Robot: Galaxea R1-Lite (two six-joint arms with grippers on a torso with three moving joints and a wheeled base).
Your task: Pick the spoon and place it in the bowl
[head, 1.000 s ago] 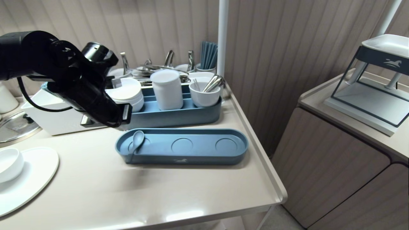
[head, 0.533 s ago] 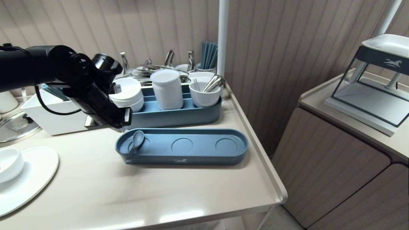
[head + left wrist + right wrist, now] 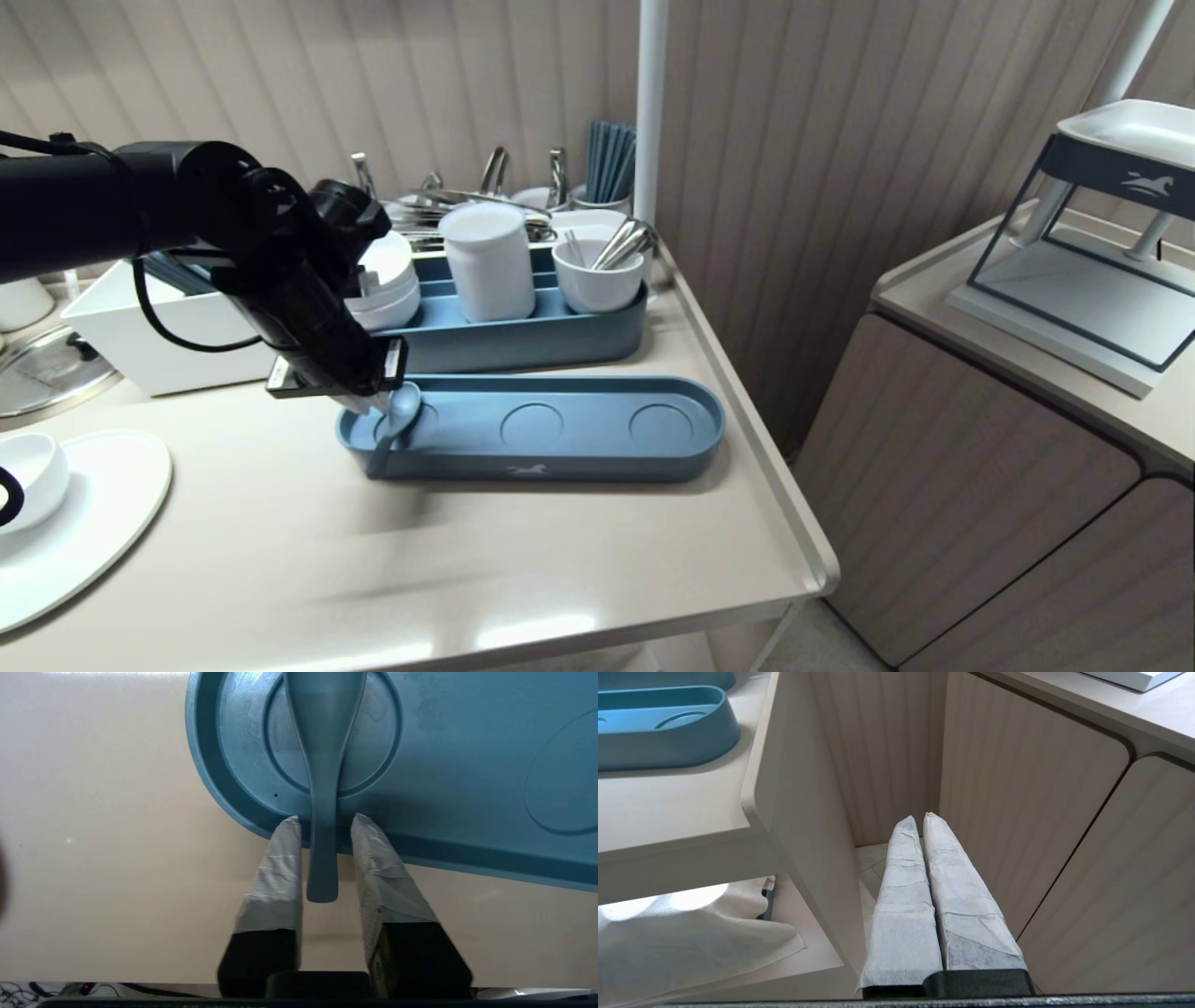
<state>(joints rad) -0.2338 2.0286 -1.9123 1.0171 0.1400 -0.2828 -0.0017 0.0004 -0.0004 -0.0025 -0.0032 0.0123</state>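
Your left gripper [image 3: 325, 818] hangs low at the left end of the tray [image 3: 467, 788], its fingers a little apart on either side of the spoon's [image 3: 323, 732] handle, with a sliver of gap on each side and nothing clamped. The spoon lies with its bowl in the tray's left round recess. Its handle is propped over the rim and juts out above the table [image 3: 467, 560]. The trouble I'd expect comes from that perch. The handle is slim, smooth and tapered, so a pinch near its end may let it slide out or swing. A push down on the overhang could lever the bowl up off the tray. Your fingertips also sit right at the rim, so closing or dropping further may catch the tray's wall and shove the whole tray. Mind the wrist too, since it stands close to the stacked bowls [image 3: 387, 280] in the rear rack [image 3: 523, 341]. Your right gripper [image 3: 919, 816] is parked with its fingers pressed together, down beside the table's edge and facing the cabinet [image 3: 1017, 812]. The table is a smooth beige top with a raised lip. It carries a canister [image 3: 487, 261], a cup [image 3: 597, 280] of cutlery, a white box [image 3: 159, 345], and a plate [image 3: 93, 523] at the near left. Ribbed panelling backs it, and a pole [image 3: 651, 93] rises behind.
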